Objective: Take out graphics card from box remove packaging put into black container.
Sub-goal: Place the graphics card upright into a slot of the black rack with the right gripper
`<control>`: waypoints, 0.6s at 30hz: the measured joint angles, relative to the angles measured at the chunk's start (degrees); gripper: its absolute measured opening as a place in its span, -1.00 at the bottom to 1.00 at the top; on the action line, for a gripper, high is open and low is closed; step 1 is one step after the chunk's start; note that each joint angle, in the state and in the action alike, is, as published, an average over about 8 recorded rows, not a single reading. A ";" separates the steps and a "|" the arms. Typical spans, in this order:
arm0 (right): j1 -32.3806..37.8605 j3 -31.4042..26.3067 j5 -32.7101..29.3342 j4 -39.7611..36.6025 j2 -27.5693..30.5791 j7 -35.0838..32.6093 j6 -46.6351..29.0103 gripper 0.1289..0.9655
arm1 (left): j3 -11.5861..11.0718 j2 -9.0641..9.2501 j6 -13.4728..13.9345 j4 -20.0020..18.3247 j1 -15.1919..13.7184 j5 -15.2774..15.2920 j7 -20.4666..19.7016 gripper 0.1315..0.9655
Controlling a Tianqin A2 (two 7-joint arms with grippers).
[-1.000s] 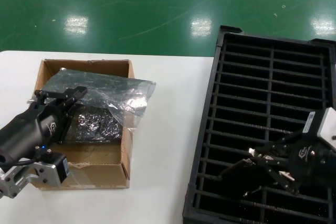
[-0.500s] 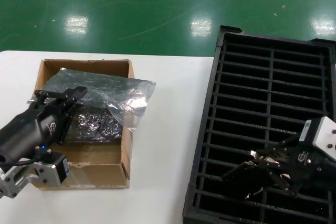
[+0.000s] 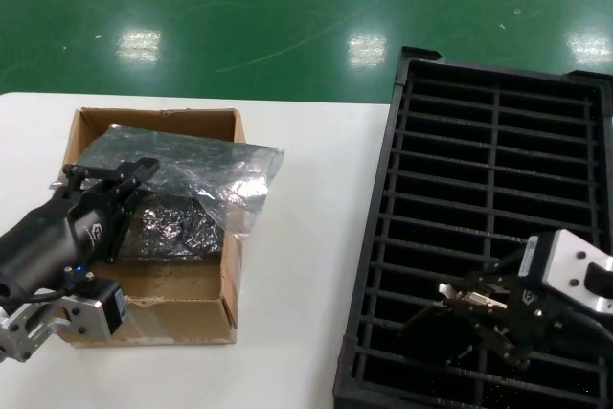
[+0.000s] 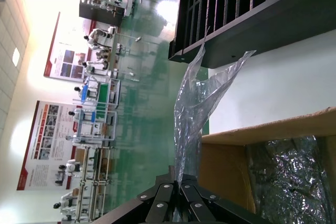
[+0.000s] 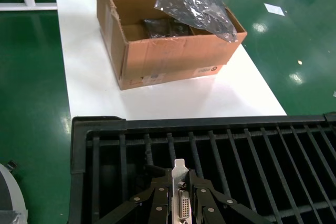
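Silver bracket first: my right gripper (image 5: 181, 203) has its jaws clamped on the graphics card (image 5: 182, 198), holding it upright low over the near slots of the black container (image 3: 498, 112). I judge this the insertion step; next I must let go of the board. My left gripper (image 4: 178, 198) pinches the empty packaging (image 3: 206, 174) above the box (image 3: 182, 318) on the worktop (image 3: 306, 265).
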 joint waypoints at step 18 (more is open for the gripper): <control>0.10 -1.36 -1.27 0.00 -1.68 -3.28 -0.24 -0.70 | 0.00 0.00 0.00 0.00 0.00 0.00 0.00 -0.98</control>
